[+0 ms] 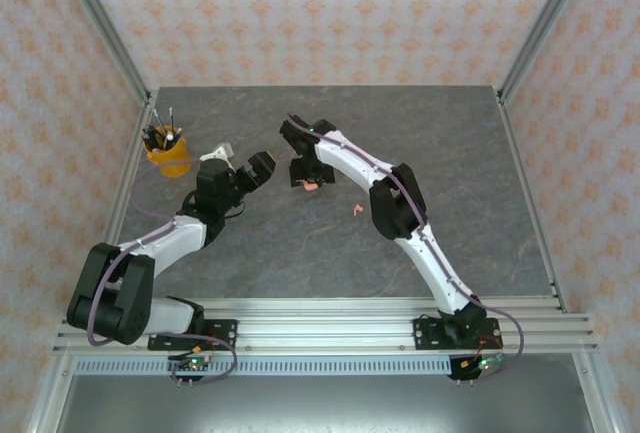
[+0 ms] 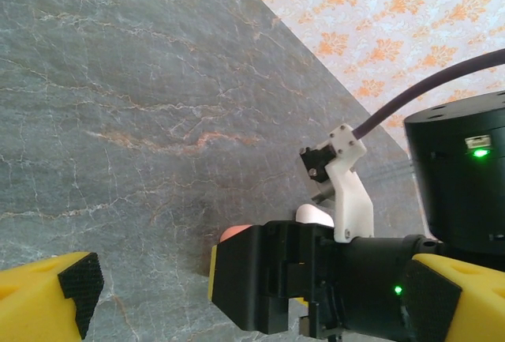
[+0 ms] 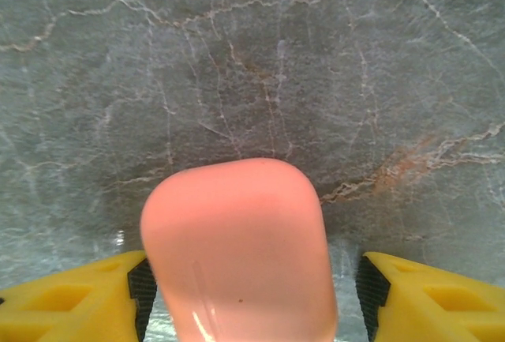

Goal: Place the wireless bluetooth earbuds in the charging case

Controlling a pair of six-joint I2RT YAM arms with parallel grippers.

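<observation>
Grey table (image 1: 330, 253), top view. The left gripper (image 1: 262, 169) is just left of the pink charging case (image 1: 310, 185), jaws spread fully, empty. The right gripper (image 3: 251, 285) straddles the case, jaws part open, gap at 1 pad (image 3: 364, 283). 1 coral earbud (image 1: 355, 211) lies on the table right of the case, apart.

I saw the charging case (image 3: 241, 247) between the right gripper's (image 1: 300, 173) fingers (image 3: 79, 298), one finger on each side, near the middle of the table (image 1: 330, 113). One earbud (image 1: 354, 211) lay apart on the table, right of the case and nearer the bases. The left gripper (image 1: 262, 167) hung just left of the right one. The pen cup (image 1: 168, 158) stood far left.
</observation>
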